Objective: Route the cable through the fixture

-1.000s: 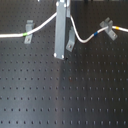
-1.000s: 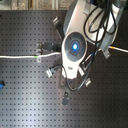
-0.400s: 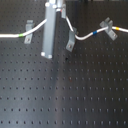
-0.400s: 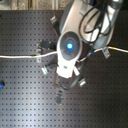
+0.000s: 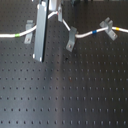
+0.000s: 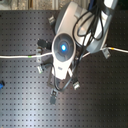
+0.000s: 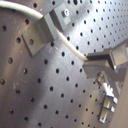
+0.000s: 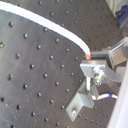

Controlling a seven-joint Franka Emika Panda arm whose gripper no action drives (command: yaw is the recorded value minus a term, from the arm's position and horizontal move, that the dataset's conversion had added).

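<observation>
black board full of little holes (image 5: 75, 95) | small blue thing at the second exterior view's left edge (image 6: 1, 85) | black wires looping over the board (image 6: 95, 22)

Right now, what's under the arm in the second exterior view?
The cable runs in from the second exterior view's left and vanishes beneath the arm. Its path there, and the middle fixture clip, are covered.

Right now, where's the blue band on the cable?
In the first exterior view, the blue band sits upper right on the cable, between the middle clip and the right clip.
</observation>
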